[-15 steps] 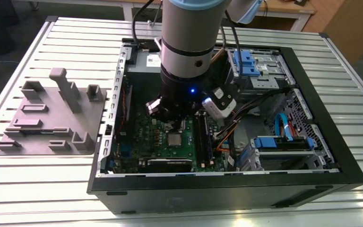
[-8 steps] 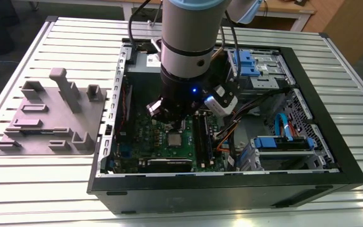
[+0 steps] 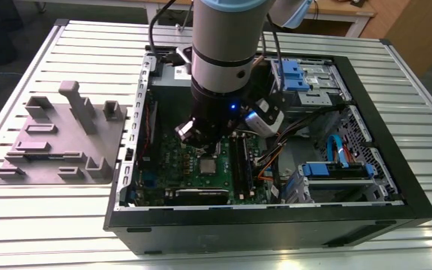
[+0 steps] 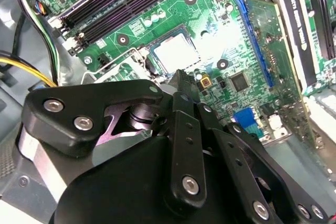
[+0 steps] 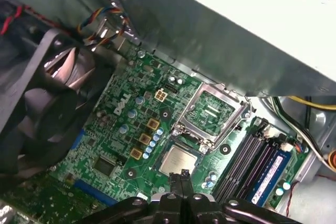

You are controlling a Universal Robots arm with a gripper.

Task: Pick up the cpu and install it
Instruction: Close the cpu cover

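The cpu (image 3: 207, 165) lies flat on the green motherboard (image 3: 172, 163) inside the open computer case, its silver top facing up. In both wrist views the cpu (image 5: 178, 160) (image 4: 176, 53) sits in its square socket, with the hinged metal socket frame (image 5: 211, 111) swung open beside it. My gripper (image 5: 183, 178) hangs just above one edge of the chip, its two thin black fingers (image 4: 185, 80) pressed together with nothing between them. In the exterior view the gripper (image 3: 203, 148) is low inside the case, right over the board.
Long black RAM slots (image 3: 240, 160) run next to the socket. A black fan (image 5: 50, 93) and the grey power supply wall (image 5: 220, 30) flank the board. Drive bays with blue tabs (image 3: 297, 76) and loose cables (image 3: 272, 166) fill the case's other half. A grey parts fixture (image 3: 62, 140) sits outside.
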